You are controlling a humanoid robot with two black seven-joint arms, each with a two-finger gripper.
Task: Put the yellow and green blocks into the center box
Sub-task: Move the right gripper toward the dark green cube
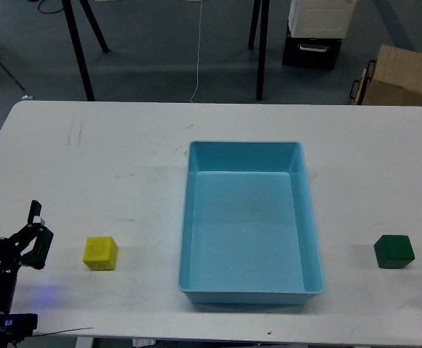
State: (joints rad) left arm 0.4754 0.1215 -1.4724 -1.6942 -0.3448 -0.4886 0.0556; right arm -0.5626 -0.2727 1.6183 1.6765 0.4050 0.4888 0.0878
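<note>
In the head view, a white worktop (pixel 109 159) is seen with a light-blue tray (pixel 298 217) set at its middle, its hollow bare. It is probably placed there so that it can be reached equally from either side. One yellow block (pixel 100 253) is found on the worktop to the left of the tray, and one green block (pixel 394 251) to the right, each well apart from the tray wall. Two blocks and one tray are counted. Each block seems to be laid on the side of the arm meant to fetch it.

The left gripper (pixel 37 235) is seen low at the left edge, near the yellow block but apart from it; its fingers (pixel 44 249) are spread and nothing is held between them. Of the right arm only a dark sliver at the right edge can be made out, and its gripper is not shown.

Neither block is yet in the tray, so the task is judged to be at its start, with a reach for the yellow block as the likely step in hand.
</note>
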